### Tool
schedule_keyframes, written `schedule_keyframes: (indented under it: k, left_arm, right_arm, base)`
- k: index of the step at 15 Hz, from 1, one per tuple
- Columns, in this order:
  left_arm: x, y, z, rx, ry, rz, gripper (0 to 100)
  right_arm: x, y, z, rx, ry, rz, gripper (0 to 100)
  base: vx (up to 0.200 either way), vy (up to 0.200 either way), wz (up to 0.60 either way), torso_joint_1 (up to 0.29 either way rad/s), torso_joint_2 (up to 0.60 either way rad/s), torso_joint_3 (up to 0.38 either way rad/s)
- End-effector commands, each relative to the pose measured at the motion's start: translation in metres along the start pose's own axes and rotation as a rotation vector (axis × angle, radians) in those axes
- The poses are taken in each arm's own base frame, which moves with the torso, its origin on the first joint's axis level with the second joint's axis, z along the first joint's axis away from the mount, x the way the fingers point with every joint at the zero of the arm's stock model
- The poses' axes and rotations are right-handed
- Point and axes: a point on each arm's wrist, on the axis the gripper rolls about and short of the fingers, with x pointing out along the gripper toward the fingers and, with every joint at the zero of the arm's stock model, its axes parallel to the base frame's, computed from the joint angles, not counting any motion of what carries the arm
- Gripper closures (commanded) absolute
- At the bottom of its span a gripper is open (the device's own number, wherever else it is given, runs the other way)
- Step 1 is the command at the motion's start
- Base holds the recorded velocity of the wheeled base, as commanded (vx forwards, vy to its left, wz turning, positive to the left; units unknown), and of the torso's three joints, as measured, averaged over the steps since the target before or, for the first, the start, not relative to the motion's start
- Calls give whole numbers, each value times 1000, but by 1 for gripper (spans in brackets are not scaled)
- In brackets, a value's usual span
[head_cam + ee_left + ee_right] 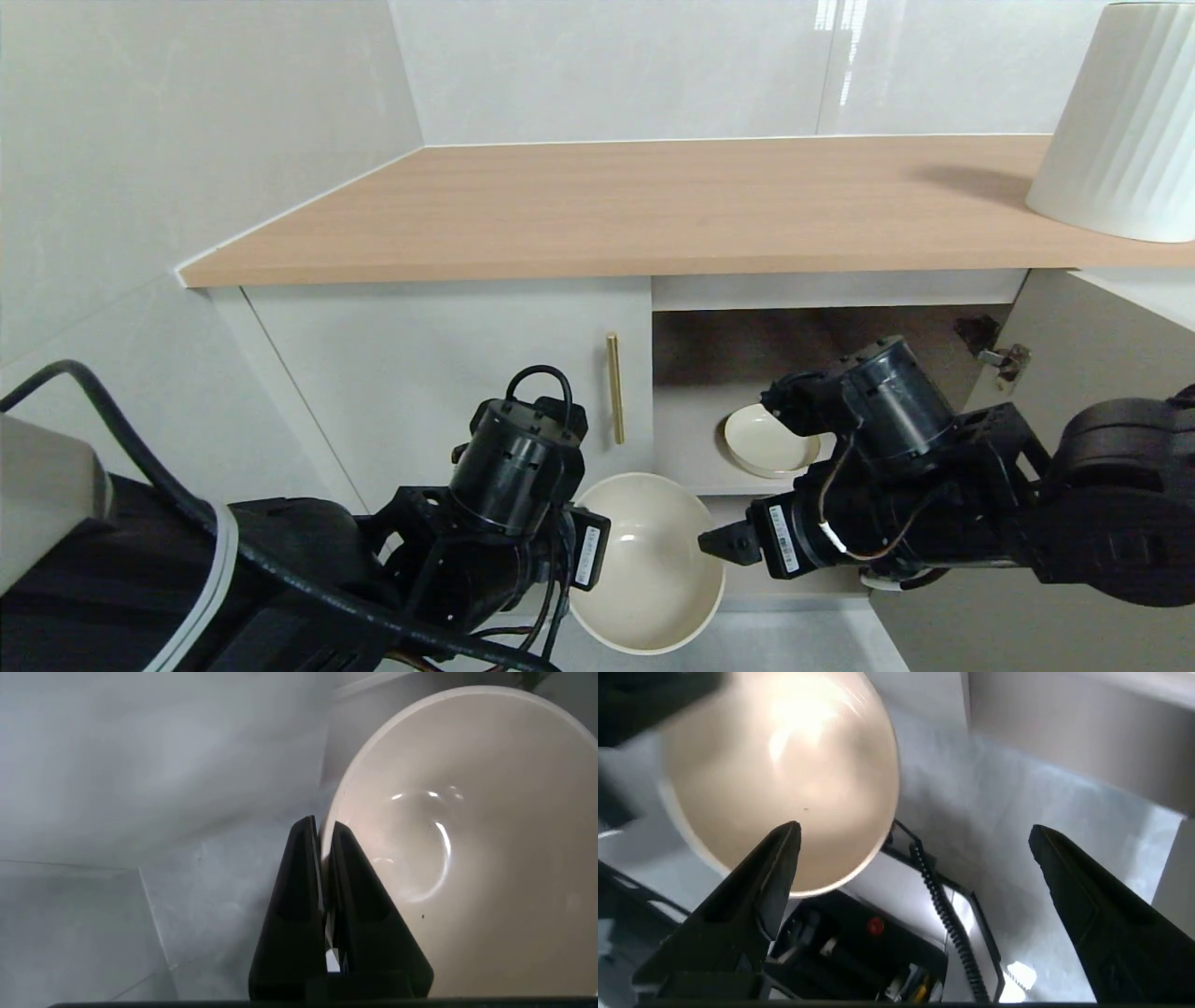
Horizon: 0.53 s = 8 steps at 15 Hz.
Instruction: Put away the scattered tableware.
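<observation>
Obs.: left gripper pinched shut on the rim of a large cream glazed bowl, which hangs clear of any surface, below and forward of the open cabinet's shelf. Right gripper spread wide and empty, just beside the bowl's opposite rim. A small cream shallow dish sits near the shelf's front edge, toward its left end. Judgement: the bowl is bound for that shelf. Raise it above the front edge first, keep it level, and enter to the right of the dish. A single-rim pinch may slip, so go slowly.
</observation>
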Motion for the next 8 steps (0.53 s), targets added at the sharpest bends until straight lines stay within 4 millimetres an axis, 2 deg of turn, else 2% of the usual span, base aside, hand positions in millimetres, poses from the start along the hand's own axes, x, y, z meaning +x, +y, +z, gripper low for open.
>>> schedule_keyframes:
  k: [1,8]
  left_arm:
    - [-3,-2,1,2,-12,6,100]
    - [-4,-6,0,11,-16,6,100]
  right_arm:
    - [19,1,-5,-4,35,-9,0]
    - [35,7,-4,39,0,-25,0]
  base:
    - [0,0,0,0,0,0]
    - [0,0,0,0,0,0]
